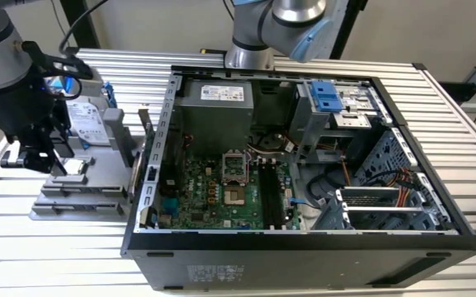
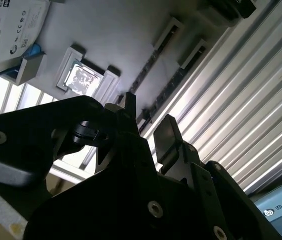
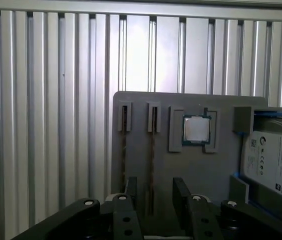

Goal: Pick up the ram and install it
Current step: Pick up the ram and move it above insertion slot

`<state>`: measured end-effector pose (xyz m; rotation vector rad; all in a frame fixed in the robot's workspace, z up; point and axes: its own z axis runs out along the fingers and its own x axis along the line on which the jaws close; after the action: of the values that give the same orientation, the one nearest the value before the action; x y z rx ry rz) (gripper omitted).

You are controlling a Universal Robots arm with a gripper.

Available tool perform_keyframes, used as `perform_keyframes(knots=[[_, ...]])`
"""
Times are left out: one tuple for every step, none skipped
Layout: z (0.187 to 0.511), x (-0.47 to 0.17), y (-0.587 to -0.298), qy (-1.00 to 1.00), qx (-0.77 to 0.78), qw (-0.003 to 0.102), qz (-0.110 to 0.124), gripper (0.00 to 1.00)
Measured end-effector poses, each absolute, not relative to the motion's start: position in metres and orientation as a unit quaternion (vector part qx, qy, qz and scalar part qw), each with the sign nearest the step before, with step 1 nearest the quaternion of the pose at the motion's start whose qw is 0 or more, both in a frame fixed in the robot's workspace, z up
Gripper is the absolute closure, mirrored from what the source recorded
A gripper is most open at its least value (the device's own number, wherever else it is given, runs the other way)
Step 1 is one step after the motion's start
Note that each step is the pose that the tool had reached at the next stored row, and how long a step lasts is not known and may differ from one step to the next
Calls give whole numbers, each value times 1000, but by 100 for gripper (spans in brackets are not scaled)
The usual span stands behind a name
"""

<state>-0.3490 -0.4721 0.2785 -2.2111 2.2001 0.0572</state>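
Observation:
Two ram sticks stand on edge in slots of a grey parts holder (image 3: pixel 141 100): one ram (image 3: pixel 152 150) (image 2: pixel 173 82) lies in line with the gap between my fingers, the other ram (image 3: pixel 124 145) (image 2: pixel 148 62) just beside it. My gripper (image 3: pixel 156 184) (image 2: pixel 148 119) (image 1: pixel 35 159) hangs over the holder at the exterior view's left, open, its fingers (image 3: pixel 131 187) on either side of that ram's line and holding nothing. The open computer case (image 1: pixel 159 154) shows its motherboard with long black memory slots (image 1: pixel 271 192).
On the same holder sit a square silver-topped processor (image 3: pixel 197 129) (image 1: pixel 74 166) and a hard drive (image 3: pixel 276 160) (image 1: pixel 85 120). The case walls stand to the exterior view's right of the holder. A second arm's base (image 1: pixel 250 55) stands behind the case on the ribbed metal table (image 1: pixel 39 247).

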Motion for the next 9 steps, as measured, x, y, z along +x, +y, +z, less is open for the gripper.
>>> perform_keyframes(knots=[[277, -349, -473, 705, -709, 11, 18, 0], [275, -349, -475, 705, -709, 11, 18, 0], [274, -349, -476, 705, -709, 11, 18, 0], [273, -349, -478, 705, -709, 11, 18, 0], [271, -349, -480, 705, -709, 11, 18, 0], [270, -349, -482, 705, -709, 11, 18, 0], [269, -349, -484, 705, -709, 11, 18, 0], [267, -349, -485, 705, -709, 11, 18, 0], [266, -349, -488, 705, -709, 11, 18, 0]])
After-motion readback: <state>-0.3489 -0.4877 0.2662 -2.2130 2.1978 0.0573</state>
